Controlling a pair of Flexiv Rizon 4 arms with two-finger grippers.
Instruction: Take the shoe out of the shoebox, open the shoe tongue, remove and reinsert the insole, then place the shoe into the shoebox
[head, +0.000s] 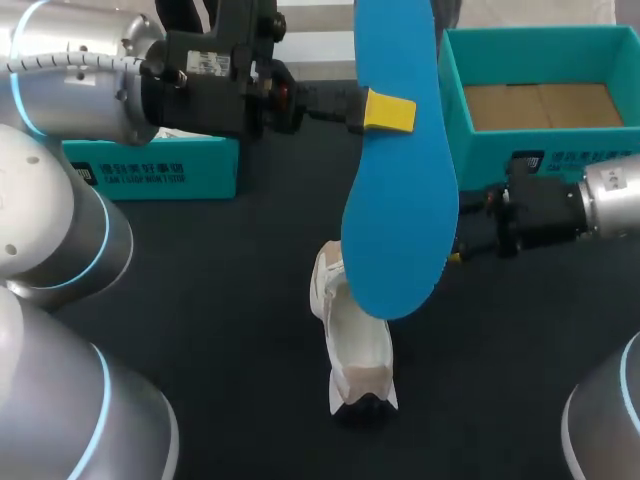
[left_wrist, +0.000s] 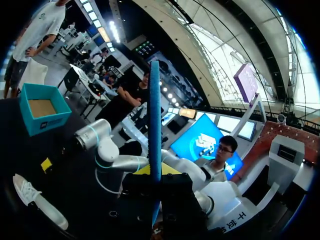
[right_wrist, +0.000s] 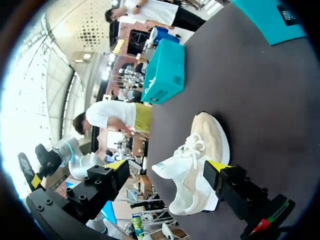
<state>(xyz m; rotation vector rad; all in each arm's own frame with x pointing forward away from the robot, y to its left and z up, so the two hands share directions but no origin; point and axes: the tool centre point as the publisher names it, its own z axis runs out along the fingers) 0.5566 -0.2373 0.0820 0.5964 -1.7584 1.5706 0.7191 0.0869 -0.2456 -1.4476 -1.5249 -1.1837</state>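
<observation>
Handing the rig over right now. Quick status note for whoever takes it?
Left hand: shut on the blue insole, held up above the table.
Right hand: open, above the table, moving toward the white shoe, which lies ahead of its spread fingers, not gripped.
The shoe is on the table, outside the teal shoebox; the box is open with no shoe in it.
Done: shoe out, insole removed.
Left: reinsert the insole, put the shoe back in the shoebox.

A dark, matte table (head: 220, 330) spans the whole workspace.
</observation>
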